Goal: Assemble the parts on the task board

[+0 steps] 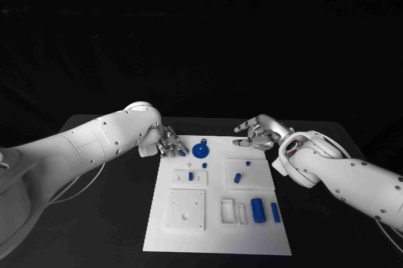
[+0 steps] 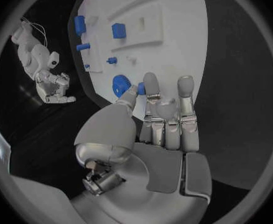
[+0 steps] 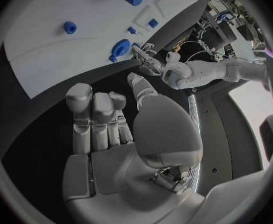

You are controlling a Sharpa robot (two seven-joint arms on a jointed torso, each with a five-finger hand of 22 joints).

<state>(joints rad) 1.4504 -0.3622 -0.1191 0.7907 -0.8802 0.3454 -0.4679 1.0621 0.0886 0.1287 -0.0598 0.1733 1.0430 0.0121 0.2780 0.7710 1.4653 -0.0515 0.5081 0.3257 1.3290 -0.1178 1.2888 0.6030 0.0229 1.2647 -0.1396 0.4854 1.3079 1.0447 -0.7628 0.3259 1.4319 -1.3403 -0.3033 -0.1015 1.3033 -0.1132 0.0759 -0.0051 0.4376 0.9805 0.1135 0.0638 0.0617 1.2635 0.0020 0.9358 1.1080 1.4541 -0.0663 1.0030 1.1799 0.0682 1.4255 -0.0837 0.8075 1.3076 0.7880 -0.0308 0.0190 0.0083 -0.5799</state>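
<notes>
Left hand [image 1: 170,143] sits at the far left corner of the task board [image 1: 216,239], with its arm reaching in low across the black table [image 1: 101,221]. Its fingers [image 2: 185,87] point out over the white plate and lie close side by side. In the left wrist view, a small blue part [image 2: 140,88] shows right at the tips of the thumb and the nearest finger. I cannot tell if the hand pinches it or just touches it.

Right hand [image 1: 262,134] hangs just past the far right corner of the board, over the table. Its fingers [image 3: 93,109] are curled in a bit and spread from the thumb, and nothing is in them (the palm shows bare in the right wrist view).

A round blue part [image 1: 201,150] with a little knob lies near the far edge of the board, just beside the left hand. A small blue peg [image 1: 205,165] lies a bit nearer than it. Another blue peg [image 1: 190,176] stands in a white block on the left side. Two small blue pieces [image 1: 237,177] lie on the raised square on the right side. A fat blue cylinder [image 1: 258,210] and a thin blue bar [image 1: 275,212] lie side by side near the near right corner, next to a white slotted holder [image 1: 228,212]. A white square plate [image 1: 186,210] with small holes lies by the near left corner.
</notes>
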